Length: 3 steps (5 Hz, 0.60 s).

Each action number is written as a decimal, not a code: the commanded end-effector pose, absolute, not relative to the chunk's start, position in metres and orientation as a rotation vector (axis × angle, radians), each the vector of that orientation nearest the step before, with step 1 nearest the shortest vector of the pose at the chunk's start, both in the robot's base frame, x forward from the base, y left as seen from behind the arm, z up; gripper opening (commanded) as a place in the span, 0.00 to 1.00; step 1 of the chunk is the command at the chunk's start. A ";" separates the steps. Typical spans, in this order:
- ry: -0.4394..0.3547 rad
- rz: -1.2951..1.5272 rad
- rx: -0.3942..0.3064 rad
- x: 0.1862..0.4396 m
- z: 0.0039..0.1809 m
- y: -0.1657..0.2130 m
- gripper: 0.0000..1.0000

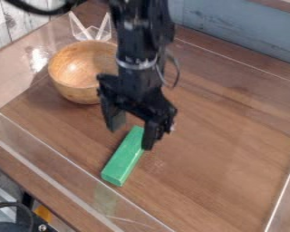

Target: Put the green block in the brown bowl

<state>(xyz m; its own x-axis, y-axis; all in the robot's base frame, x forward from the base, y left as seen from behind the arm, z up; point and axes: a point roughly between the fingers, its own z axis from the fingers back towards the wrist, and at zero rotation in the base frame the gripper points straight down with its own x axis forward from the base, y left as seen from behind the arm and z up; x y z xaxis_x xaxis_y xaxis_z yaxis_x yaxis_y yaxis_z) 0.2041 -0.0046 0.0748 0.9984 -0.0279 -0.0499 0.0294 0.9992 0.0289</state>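
The green block (123, 159) lies flat on the wooden table, its long axis running from near-left to far-right. My gripper (134, 127) hangs straight down over the block's far end with its black fingers (156, 132) spread wide and nothing between them; that end of the block is partly hidden behind them. Whether the fingertips touch the block I cannot tell. The brown bowl (65, 74), round and wooden, stands empty at the back left, partly covered by my arm.
A clear plastic wall (39, 149) rings the table along its near and left edges. A clear plastic object (87, 25) stands behind the bowl. Bare wood (227, 118) stretches to the right of the block.
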 end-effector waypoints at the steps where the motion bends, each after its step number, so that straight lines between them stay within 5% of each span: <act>1: 0.019 -0.017 0.052 0.208 0.072 -0.016 1.00; 3: 0.002 -0.074 0.088 0.209 0.065 -0.033 1.00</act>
